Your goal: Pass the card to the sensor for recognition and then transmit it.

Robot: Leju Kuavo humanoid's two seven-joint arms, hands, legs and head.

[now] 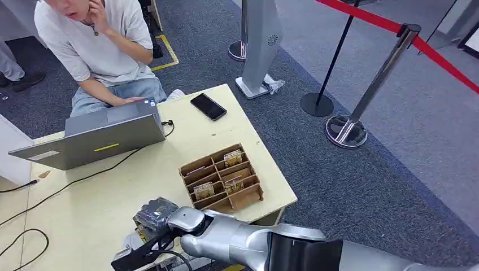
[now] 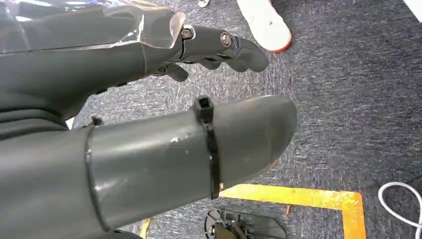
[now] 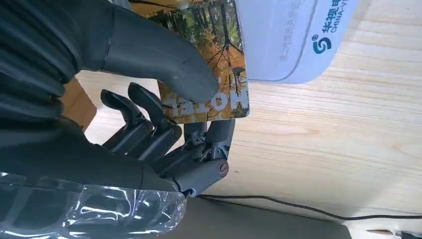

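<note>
My right hand [image 3: 164,124] pinches the shiny autumn-tree picture card [image 3: 209,59] against the white rounded plastic sensor [image 3: 283,40] on the pale wooden bench [image 3: 323,139]. I think it is being read now. Next I pass it on. My left hand [image 2: 149,99] hangs loose, holding nothing.

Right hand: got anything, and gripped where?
Yes: the right hand pinches the card by its printed end, thumb on top; its other end lies on the white sensor.

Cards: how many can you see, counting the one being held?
5: four standing in the wooden organizer, at and; one card pinched by the right robot hand against the white sensor. Others may be hidden in slots.
</note>
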